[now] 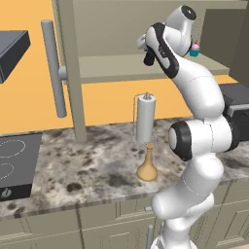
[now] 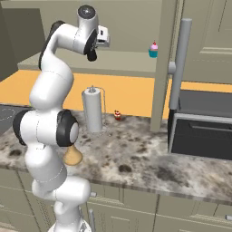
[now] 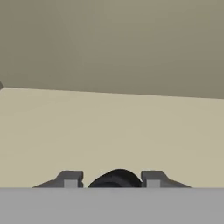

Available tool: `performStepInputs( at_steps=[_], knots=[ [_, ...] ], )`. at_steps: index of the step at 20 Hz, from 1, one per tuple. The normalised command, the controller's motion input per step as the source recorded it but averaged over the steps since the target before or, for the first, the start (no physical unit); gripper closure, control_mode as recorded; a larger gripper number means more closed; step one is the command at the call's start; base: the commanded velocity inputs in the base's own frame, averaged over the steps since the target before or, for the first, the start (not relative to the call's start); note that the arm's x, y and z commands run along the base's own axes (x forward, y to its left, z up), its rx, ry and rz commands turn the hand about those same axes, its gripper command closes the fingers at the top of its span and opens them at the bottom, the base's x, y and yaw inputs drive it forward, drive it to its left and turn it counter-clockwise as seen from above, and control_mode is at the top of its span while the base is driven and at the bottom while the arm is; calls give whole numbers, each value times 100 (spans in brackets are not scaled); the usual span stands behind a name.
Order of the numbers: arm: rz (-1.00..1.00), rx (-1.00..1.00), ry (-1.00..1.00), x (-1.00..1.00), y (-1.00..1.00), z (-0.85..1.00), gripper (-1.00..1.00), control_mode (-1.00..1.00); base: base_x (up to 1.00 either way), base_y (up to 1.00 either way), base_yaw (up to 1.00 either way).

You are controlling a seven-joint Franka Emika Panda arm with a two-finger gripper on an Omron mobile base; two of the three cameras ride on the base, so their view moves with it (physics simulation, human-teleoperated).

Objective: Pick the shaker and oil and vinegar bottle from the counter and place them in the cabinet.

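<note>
My gripper (image 1: pixel 147 59) (image 2: pixel 93 54) is up inside the open cabinet, over its shelf (image 1: pixel 112 65) (image 2: pixel 131 60). It is shut on the black shaker (image 3: pixel 114 178), whose rounded top shows between the two fingertips in the hand view. Whether the shaker's base touches the pale shelf (image 3: pixel 112 131) I cannot tell. The tan oil and vinegar bottle (image 1: pixel 147 168) stands upright on the speckled counter (image 1: pixel 92 165), in front of the paper-towel roll. In the right base view only the bottle's neck is hidden behind my arm.
A paper-towel roll (image 1: pixel 146 118) (image 2: pixel 92 110) stands behind the bottle. A small cupcake (image 1: pixel 195 49) (image 2: pixel 153 49) sits on the shelf right of the gripper. The cabinet door's bar handle (image 1: pixel 52 68) (image 2: pixel 179 63) juts out. A stovetop (image 1: pixel 14 163) lies left; a dark appliance (image 2: pixel 201 131) is right.
</note>
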Motion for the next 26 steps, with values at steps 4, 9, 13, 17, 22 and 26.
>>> performStepInputs(
  at_steps=[4, 9, 13, 17, 22, 26],
  knots=[
    [0, 0, -6, 40, 0, 0, -100, -100, 0, 0, 0],
    [0, 0, -13, 16, 0, 0, -100, -100, 0, 0, 0],
    [0, 0, -30, -87, 0, -9, -100, -100, 0, 0, 0],
    [0, -1, -21, -100, -7, -78, -100, -100, 0, 0, 0],
    [0, -3, -12, -100, -2, -100, -100, -100, 0, 0, 0],
    [0, -4, -5, -100, -2, -96, -100, -100, 0, 0, 0]
  ],
)
